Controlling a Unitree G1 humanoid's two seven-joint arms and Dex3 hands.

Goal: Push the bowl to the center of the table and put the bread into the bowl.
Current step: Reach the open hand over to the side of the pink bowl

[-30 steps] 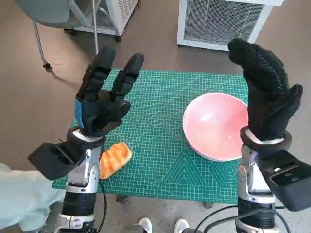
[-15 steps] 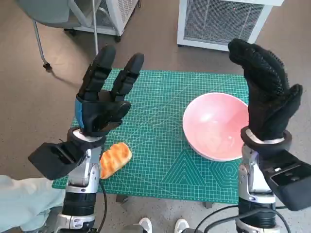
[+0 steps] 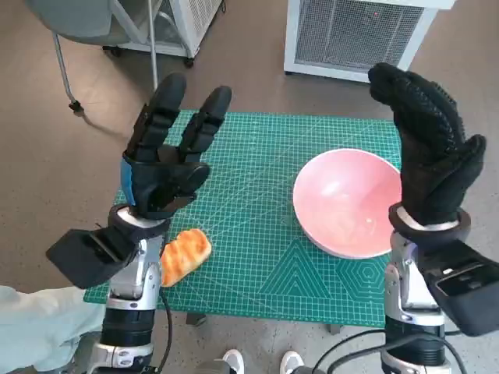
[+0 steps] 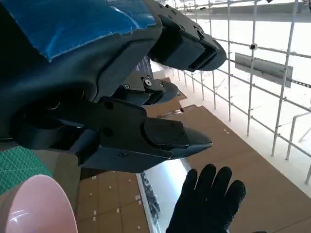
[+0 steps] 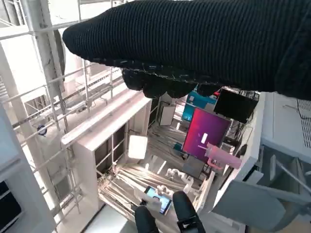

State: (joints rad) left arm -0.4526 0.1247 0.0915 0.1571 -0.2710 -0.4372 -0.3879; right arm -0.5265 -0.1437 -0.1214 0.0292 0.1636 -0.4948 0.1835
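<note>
A pink bowl [image 3: 347, 202] sits on the right part of the green cutting mat [image 3: 257, 234], empty. An orange bread roll [image 3: 184, 255] lies near the mat's front left corner. My left hand [image 3: 165, 160] is raised above the mat's left side, fingers spread and pointing up, holding nothing; the bread lies below and in front of it. My gloved right hand [image 3: 429, 148] is raised upright just right of the bowl, fingers extended, empty. In the left wrist view the bowl's rim [image 4: 34, 204] and the right glove [image 4: 209, 201] show beyond my left hand's fingers [image 4: 165, 138].
A white grilled appliance [image 3: 359, 35] stands on the floor behind the table. A chair's legs [image 3: 66, 70] are at the back left. A pale sleeve [image 3: 35, 323] shows at the lower left, and shoes [image 3: 257, 362] below the table's front edge.
</note>
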